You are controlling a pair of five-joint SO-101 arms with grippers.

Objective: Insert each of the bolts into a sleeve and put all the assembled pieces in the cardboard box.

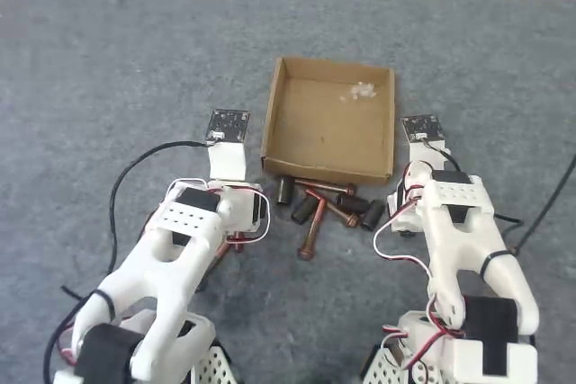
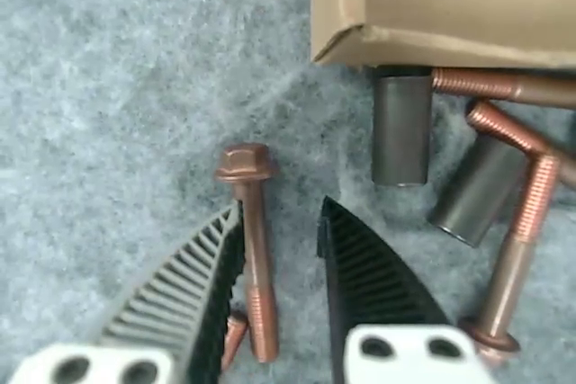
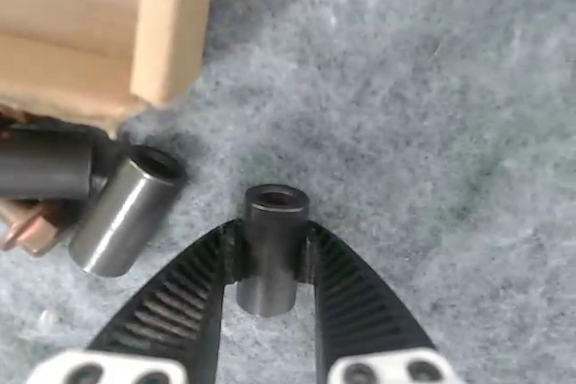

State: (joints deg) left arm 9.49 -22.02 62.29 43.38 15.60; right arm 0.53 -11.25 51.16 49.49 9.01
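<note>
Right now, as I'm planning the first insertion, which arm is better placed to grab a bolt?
Left. The left gripper is open with a bolt lying between its fingers; the right gripper is shut on a sleeve.

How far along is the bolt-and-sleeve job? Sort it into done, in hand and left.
Done: nothing yet; the cardboard box holds no assembled piece. In hand: the right hand is shut on one sleeve; the left hand is open around a bolt lying on the carpet. Left: every pairing, plus the loose bolts and sleeves in front of the box.
</note>
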